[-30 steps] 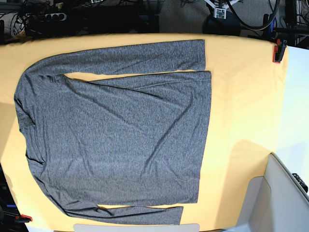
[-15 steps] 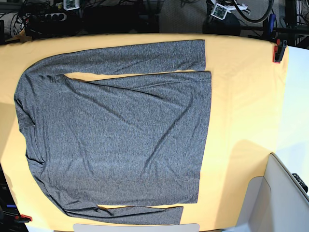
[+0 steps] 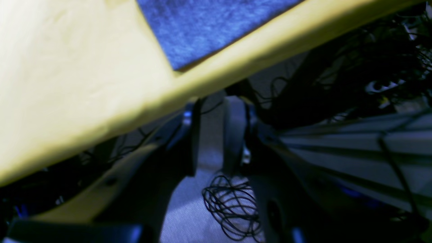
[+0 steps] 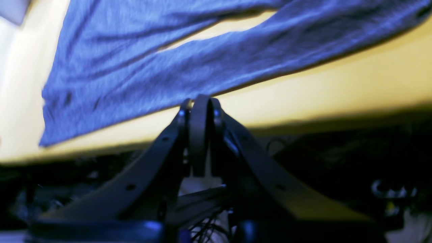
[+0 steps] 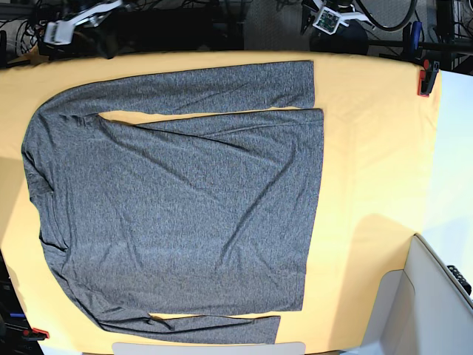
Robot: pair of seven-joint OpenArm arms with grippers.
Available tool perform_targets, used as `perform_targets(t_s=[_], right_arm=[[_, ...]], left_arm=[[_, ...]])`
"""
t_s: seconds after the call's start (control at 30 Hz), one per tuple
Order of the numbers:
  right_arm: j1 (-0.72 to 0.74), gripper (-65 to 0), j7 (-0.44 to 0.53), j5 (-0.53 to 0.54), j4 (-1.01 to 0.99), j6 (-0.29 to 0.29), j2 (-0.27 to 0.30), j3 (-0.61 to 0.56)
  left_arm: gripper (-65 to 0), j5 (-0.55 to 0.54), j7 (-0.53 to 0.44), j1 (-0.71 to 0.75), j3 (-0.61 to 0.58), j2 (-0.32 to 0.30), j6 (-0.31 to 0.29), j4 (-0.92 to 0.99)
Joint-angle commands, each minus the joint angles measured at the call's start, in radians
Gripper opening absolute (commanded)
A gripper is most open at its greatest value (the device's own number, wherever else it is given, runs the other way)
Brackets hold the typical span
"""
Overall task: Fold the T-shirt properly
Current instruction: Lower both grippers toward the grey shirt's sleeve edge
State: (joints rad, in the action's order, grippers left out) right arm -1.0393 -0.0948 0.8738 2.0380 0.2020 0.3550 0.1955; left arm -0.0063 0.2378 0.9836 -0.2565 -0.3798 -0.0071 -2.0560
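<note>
The heather-grey long-sleeved T-shirt (image 5: 177,200) lies flat on the yellow cloth (image 5: 377,148), collar at the left, hem at the right, both sleeves laid along its sides. My left arm (image 5: 332,16) is beyond the table's far edge at the top right. Its gripper (image 3: 211,135) is open and empty, off the table, with the cuff end of the far sleeve (image 3: 209,30) ahead. My right arm (image 5: 74,22) is at the top left. Its gripper (image 4: 199,135) is shut and empty, just outside the yellow edge (image 4: 337,87), facing the shirt (image 4: 168,67).
Red clamps hold the cloth at the far right corner (image 5: 426,80) and the near left corner (image 5: 37,333). A white box (image 5: 436,296) stands at the near right. Cables (image 3: 233,206) lie on the floor behind the table.
My right arm has come into the base view at the top left. My left arm has shifted slightly at the top right. The shirt has not moved.
</note>
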Motion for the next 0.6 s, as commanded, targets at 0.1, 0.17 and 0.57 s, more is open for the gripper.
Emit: perform_targets(t_s=[0.1,0.17,0.57], right_arm=[[0.041,-64.8,-0.155,0.212,0.01,0.1,0.0,0.178],[0.086,-64.8,-0.285,0.341,0.002,0.17,-0.001,0.284],[0.431,-53.5,-0.972,0.54,-0.279,0.225,-0.144,0.761]], left_arm=[[-51.6,0.002,-0.022,-0.005,0.006,0.0,0.003,-0.018],[-51.5,0.002,-0.022,-0.013,0.007,0.002,0.003,-0.018],[-46.3,-0.156,0.085,-0.151,0.024,0.034,0.003,-0.022]])
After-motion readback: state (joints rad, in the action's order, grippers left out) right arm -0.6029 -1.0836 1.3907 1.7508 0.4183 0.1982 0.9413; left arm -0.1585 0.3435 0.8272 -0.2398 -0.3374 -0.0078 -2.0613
